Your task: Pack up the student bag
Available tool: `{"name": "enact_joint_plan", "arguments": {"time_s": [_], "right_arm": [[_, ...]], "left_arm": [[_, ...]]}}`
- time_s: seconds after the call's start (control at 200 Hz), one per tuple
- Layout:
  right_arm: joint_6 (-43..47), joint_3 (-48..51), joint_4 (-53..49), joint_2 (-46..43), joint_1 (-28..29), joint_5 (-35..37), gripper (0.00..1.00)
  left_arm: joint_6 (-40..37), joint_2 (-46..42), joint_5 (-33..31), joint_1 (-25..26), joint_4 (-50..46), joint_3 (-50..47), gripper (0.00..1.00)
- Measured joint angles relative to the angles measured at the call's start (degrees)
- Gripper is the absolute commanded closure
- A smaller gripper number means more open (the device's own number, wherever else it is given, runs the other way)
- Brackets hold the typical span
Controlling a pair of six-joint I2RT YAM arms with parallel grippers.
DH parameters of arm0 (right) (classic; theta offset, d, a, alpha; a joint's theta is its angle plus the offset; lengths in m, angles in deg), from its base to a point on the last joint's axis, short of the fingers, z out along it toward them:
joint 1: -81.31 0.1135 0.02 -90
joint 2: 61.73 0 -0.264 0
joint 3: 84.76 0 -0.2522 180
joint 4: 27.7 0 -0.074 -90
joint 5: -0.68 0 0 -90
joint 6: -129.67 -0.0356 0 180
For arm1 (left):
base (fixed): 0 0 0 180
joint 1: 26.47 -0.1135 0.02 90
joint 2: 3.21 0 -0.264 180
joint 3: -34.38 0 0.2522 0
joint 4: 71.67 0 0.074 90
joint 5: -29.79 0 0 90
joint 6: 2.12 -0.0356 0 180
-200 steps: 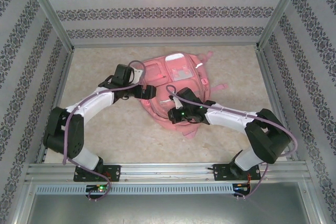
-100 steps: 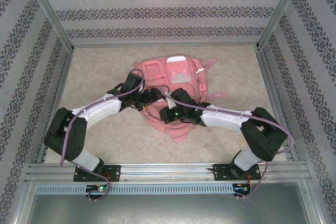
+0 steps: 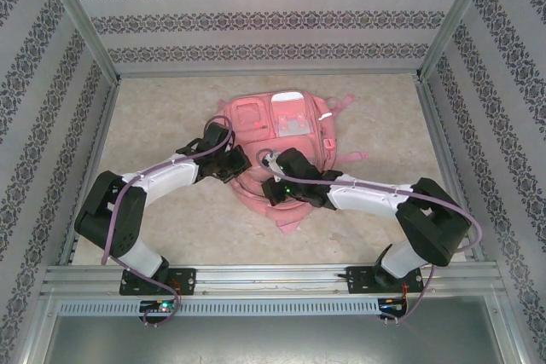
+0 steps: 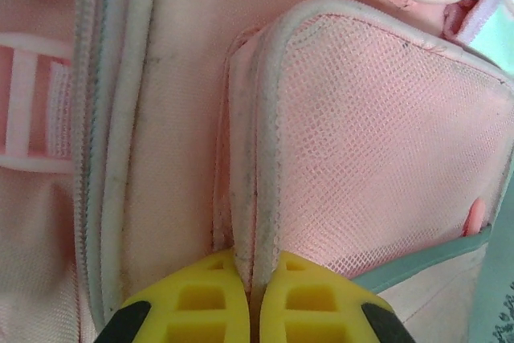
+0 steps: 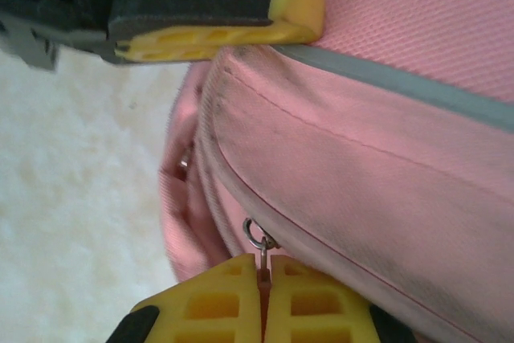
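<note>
Pink student bag (image 3: 294,121) lies flat, middle of the tabletop (image 3: 162,112). Left hand (image 4: 253,299) clenched on its mesh pocket's piped edge (image 4: 267,158); right hand (image 5: 263,299) clenched on a metal zip pull (image 5: 259,240) at its side.

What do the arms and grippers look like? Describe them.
The left arm and right arm have white links, black joints and a looping purple cable each. The left gripper and right gripper have yellow fingers with moulded hollow cells, on black mounts.

No readable text, none on student bag (image 3: 290,121)
</note>
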Motion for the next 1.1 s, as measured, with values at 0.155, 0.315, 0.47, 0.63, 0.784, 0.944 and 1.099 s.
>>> {"name": "enact_joint_plan", "arguments": {"time_s": [0.155,0.315,0.47,0.63,0.784,0.944,1.099], "right_arm": [[6.7,0.1,-4.0,-2.3,-4.0,5.3,0.97],[1.2,3.2,-3.8,-5.0,-14.0,3.7,0.98],[-3.3,6.3,-0.1,-6.0,-19.3,1.7,1.00],[-2.4,6.3,0.5,-5.8,-16.2,-1.0,1.00],[-2.2,6.1,3.8,-4.0,-8.0,-1.8,1.00],[-3.5,2.8,5.7,1.6,-2.2,-2.9,1.00],[-4.0,-0.2,6.6,5.5,0.1,-3.7,1.00]], "left_arm": [[-8.4,-1.9,2.5,-3.7,-0.7,0.0,1.00],[-22.1,-2.2,3.5,-6.0,-3.5,1.9,1.00],[-33.2,-0.7,5.7,-8.4,-8.6,4.7,1.00],[-42.3,6.7,9.9,-12.8,-14.1,12.5,0.83],[-43.5,16.4,11.9,-15.7,-18.5,24.5,0.15],[-35.3,13.1,12.2,-15.7,-15.3,20.7,0.01],[-26.0,0.3,9.2,-15.7,-13.4,9.0,0.00]]}}
